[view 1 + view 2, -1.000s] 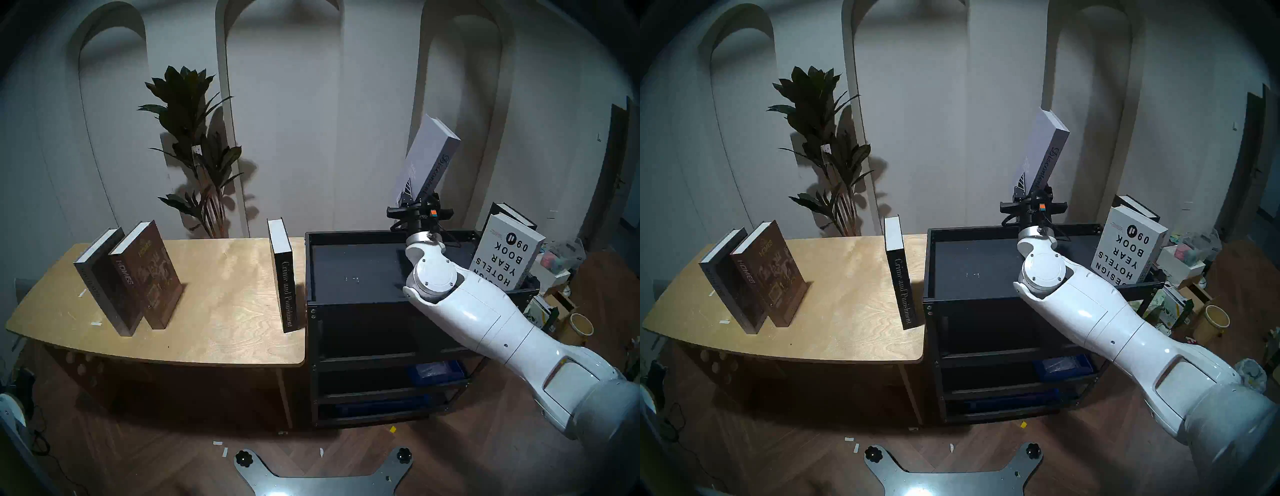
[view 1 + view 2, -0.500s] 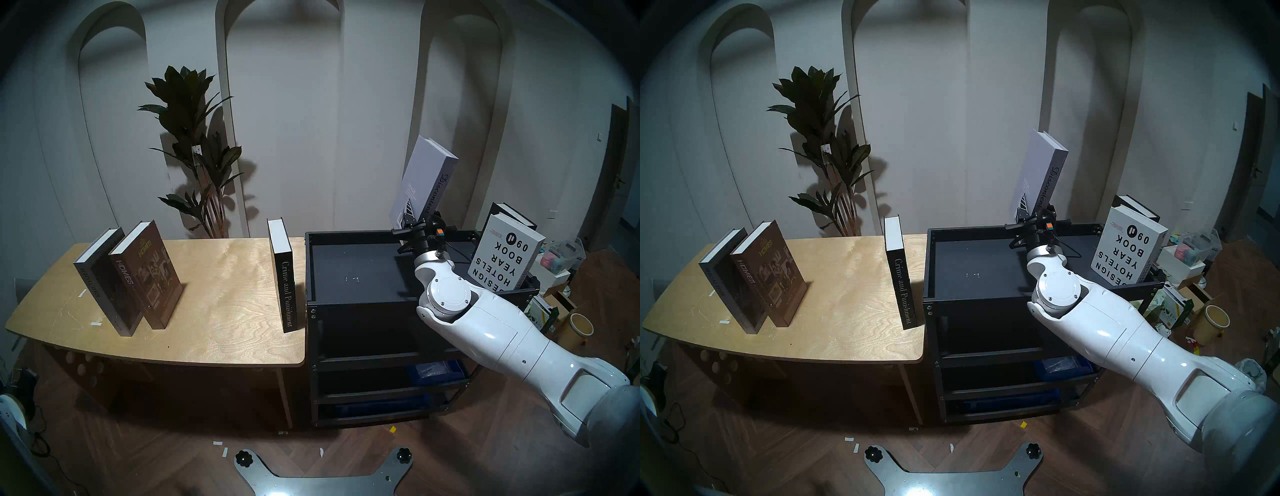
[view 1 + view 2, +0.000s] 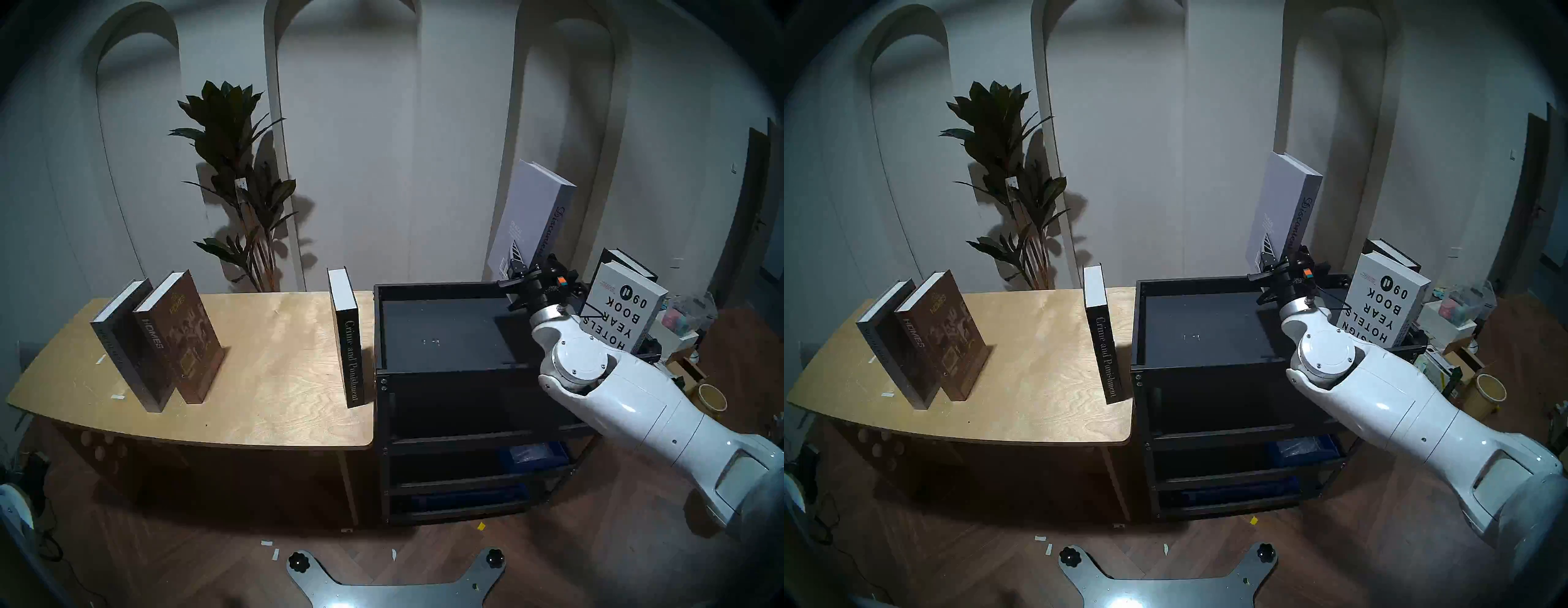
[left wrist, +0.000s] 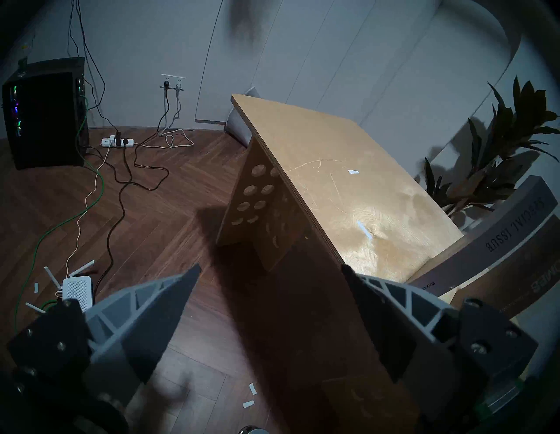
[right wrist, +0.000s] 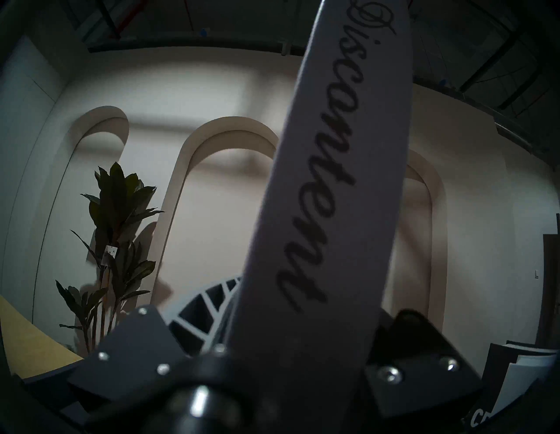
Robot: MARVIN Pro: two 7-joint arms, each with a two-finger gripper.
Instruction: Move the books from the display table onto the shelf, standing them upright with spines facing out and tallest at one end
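Observation:
My right gripper (image 3: 528, 274) is shut on the lower end of the grey "Discontent" book (image 3: 530, 216). It holds the book tilted above the back right of the black shelf (image 3: 445, 288); the spine fills the right wrist view (image 5: 333, 181). The white "Design Hotels Yearbook 09" (image 3: 623, 305) leans on the shelf's right end, with a black book (image 3: 628, 260) behind it. "Special Issue" (image 3: 116, 339), brown "Homes" (image 3: 180, 335) and black "Crime and Punishment" (image 3: 348, 339) stand on the display table (image 3: 275, 382). My left gripper (image 4: 271, 269) is open and empty off the table's left end.
A tall potted plant (image 3: 237, 170) stands behind the table. Boxes, a bin and clutter (image 3: 695, 382) lie on the floor right of the shelf. Cables, a router and a dark computer case (image 4: 45, 112) sit on the floor left of the table.
My right arm has lowered and then carried the "Discontent" book to the right, closer to the white yearbook. The books on the table and my left gripper have not moved.

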